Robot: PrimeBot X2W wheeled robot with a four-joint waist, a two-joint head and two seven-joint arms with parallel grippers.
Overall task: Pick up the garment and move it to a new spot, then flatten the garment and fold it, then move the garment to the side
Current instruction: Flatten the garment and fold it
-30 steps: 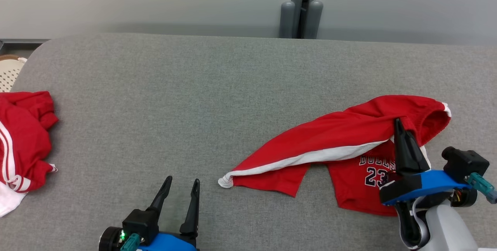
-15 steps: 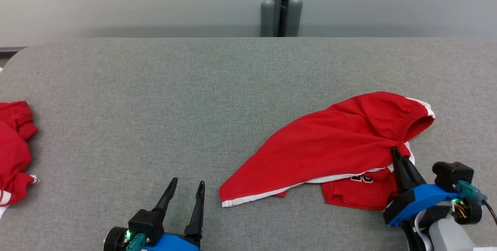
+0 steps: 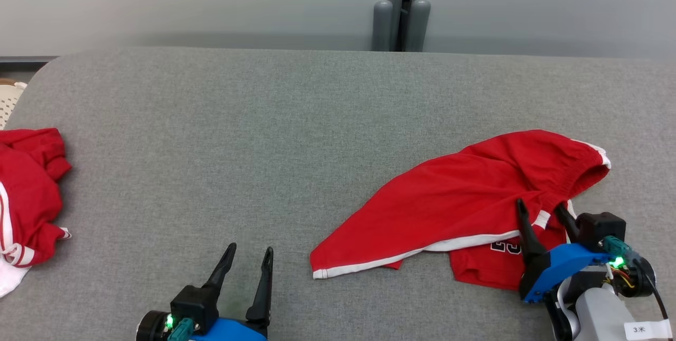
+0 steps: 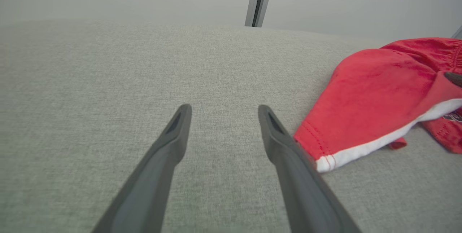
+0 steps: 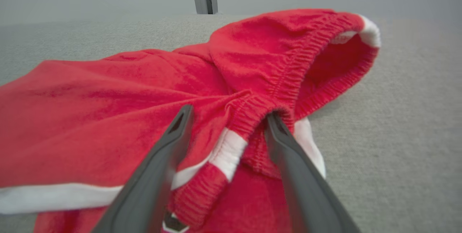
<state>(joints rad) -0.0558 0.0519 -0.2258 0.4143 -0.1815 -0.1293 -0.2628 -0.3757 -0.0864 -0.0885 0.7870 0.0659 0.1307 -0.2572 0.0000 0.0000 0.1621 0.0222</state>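
Note:
The garment (image 3: 465, 193) is a pair of red shorts with white side stripes, lying crumpled on the right half of the grey table (image 3: 264, 119). One layer is folded over the printed leg, and the waistband bulges open at the far right. My right gripper (image 3: 540, 205) is open at the shorts' near right edge. In the right wrist view its fingers (image 5: 229, 112) straddle a bunched piece of the elastic waistband of the garment (image 5: 126, 92), without pinching it. My left gripper (image 3: 250, 248) stands open over bare table; in the left wrist view it (image 4: 223, 107) is just left of the garment's hem (image 4: 379, 92).
Another red garment with white stripes (image 3: 26, 193) lies heaped at the table's left edge. A pale perforated basket (image 3: 9, 101) shows beyond that edge. A grey post (image 3: 401, 13) stands behind the table's far edge against the wall.
My right gripper has pulled the waistband toward the near edge, then opened and let it go. The top layer now covers most of the print. The head camera has shifted.

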